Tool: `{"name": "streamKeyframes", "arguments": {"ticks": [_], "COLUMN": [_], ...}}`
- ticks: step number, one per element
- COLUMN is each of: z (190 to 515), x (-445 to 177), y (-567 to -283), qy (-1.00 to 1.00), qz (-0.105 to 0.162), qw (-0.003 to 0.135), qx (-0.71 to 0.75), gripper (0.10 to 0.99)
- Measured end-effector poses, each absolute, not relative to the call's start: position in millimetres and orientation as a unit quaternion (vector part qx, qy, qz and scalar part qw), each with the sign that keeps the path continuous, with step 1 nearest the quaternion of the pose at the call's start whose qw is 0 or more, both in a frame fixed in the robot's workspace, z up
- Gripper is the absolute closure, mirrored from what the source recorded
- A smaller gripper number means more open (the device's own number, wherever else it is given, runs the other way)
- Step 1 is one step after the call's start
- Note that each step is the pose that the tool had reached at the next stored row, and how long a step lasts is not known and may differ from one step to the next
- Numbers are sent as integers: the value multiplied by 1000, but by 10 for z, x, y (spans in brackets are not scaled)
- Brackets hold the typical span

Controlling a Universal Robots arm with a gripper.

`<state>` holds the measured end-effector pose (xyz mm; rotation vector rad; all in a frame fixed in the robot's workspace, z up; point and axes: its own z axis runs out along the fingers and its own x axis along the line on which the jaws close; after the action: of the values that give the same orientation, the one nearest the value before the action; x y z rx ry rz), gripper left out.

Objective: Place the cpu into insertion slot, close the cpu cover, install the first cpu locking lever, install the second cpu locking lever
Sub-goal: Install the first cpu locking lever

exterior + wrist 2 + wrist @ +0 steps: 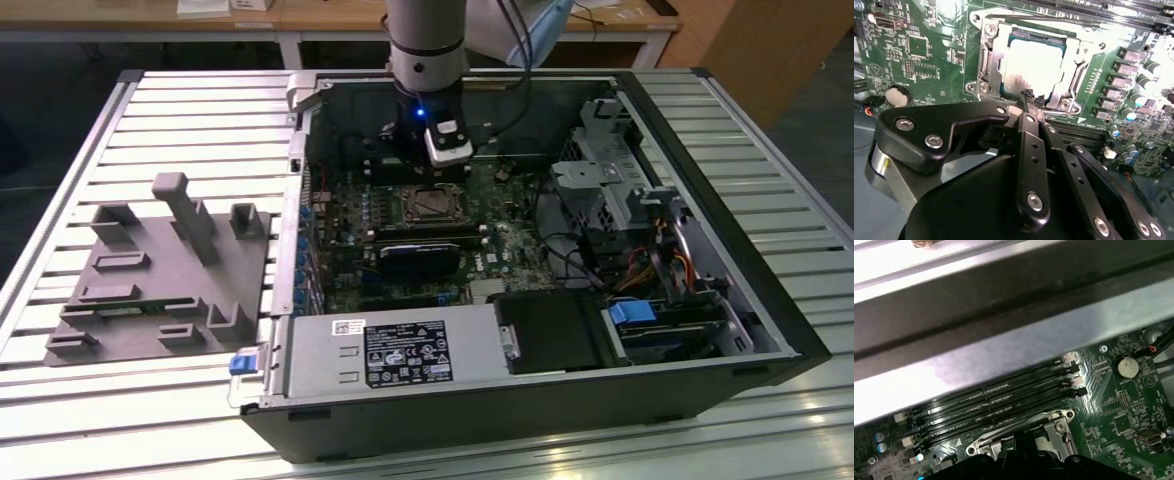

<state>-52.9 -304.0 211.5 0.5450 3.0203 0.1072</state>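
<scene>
The cpu (1035, 62), a silver-grey square chip, lies in the insertion slot (430, 203) on the green motherboard. The cpu cover (991, 62), a silvery frame plate, lies flat around the chip. A thin metal lever rod (1054, 21) runs along the far side of the frame. My gripper (1030, 96) hangs just above the near edge of the socket, its black fingers (1030, 145) pressed together with nothing visible between them. In the exterior view the gripper (435, 172) stands over the board just behind the slot. A corner of the cover (1056, 426) appears in the first wrist view.
The open computer case (534, 400) lies on a slatted table. Long black memory slots (1004, 400) run beside the socket, under the case wall (1004, 340). A black fan (416, 257), drive cage (607, 180) and power supply (387, 355) surround the board. A grey fixture (160, 270) stands at the exterior view's left.
</scene>
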Motion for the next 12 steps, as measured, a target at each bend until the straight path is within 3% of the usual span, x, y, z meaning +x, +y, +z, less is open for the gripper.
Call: {"name": "streamKeyframes", "arguments": {"ticks": [12], "z": [2105], "x": [-499], "y": [-3187], "qy": [983], "qz": [31], "qw": [36], "qx": [178], "gripper": [984]}}
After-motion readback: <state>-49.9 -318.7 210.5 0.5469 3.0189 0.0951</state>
